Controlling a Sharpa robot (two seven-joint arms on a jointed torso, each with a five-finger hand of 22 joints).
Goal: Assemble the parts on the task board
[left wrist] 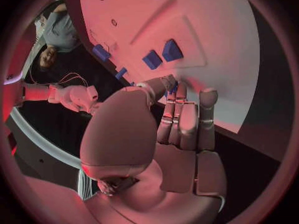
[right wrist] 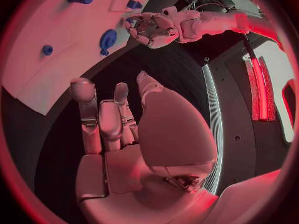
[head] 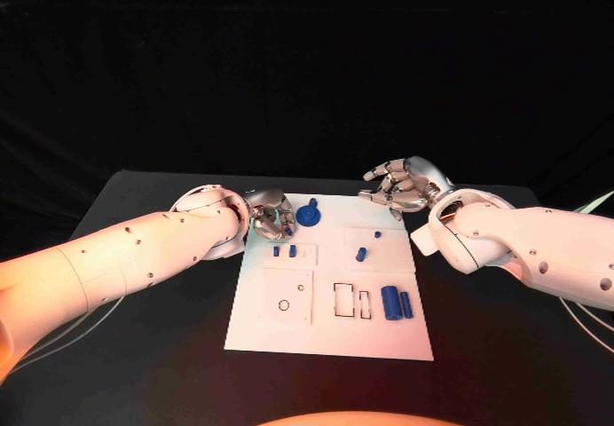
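The desk is a flat black surface, its far edge meeting a dark backdrop of black cloth that closes off the room behind it. Warm reddish light falls across the near part of the scene.

The task board is a white plate lying flat in the middle of the desk, long sides running from the near edge toward the far edge. Its surface carries raised panels and outlined rectangular and round recesses.

The left hand hangs over the board's far left corner, fingers curled loosely inward; whether it grips anything I cannot tell. In the left wrist view its fingers reach down toward the white board beside two blue blocks.

The right hand sits above the desk just past the board's far right corner, fingers bent and spread apart, holding nothing. In the right wrist view its fingers extend over the dark desk surface off the board's edge.

Of the parts, two blue cylinders lie side by side near the board's right edge. A round blue knob-like part stands near the board's far edge, close to the left hand. Two small blue pegs stand toward the left edge, and smaller blue pieces lie to their right.
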